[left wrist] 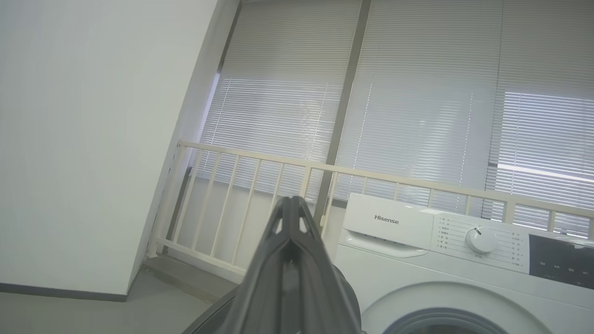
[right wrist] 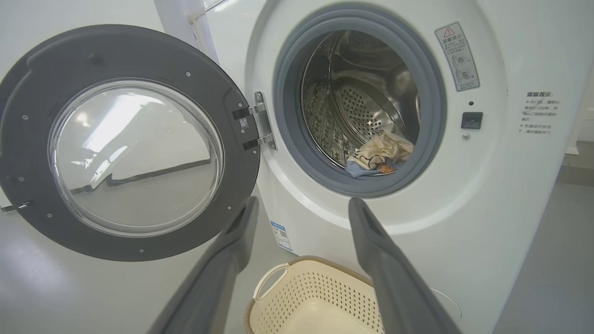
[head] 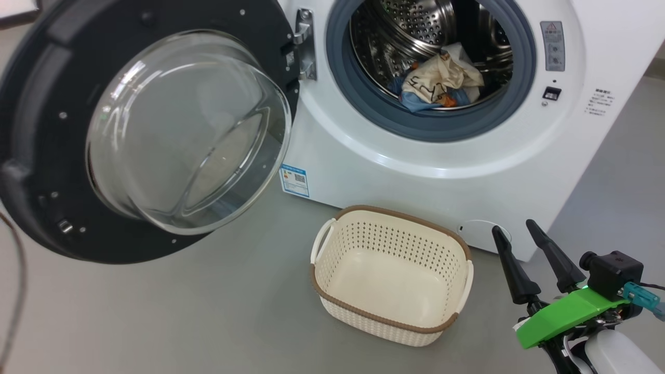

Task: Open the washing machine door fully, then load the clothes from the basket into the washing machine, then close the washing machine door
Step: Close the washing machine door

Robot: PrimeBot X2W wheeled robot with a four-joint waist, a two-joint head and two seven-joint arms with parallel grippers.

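The washing machine (head: 415, 166) stands with its round black door (head: 47, 130) swung wide to the left; the door (right wrist: 28, 139) also fills the left of the right wrist view. Inside the steel drum lie the clothes (head: 441, 80), cream and light blue, seen again low in the drum as clothes (right wrist: 378, 155). On the floor before the machine sits the basket (head: 392, 311), with nothing in it. My right gripper (head: 511, 227) is open to the basket's right, holding nothing; its fingers (right wrist: 222, 264) frame the basket (right wrist: 315, 301). My left gripper (left wrist: 291, 200) is shut and empty, pointing at the railing and blinds left of the machine (left wrist: 417, 232).
Grey floor spreads left of and in front of the basket. A cream railing (left wrist: 325, 169) and window blinds stand behind the machine, and a white wall (left wrist: 93, 139) is on its left. A dark cable (head: 15, 291) hangs at the left edge of the head view.
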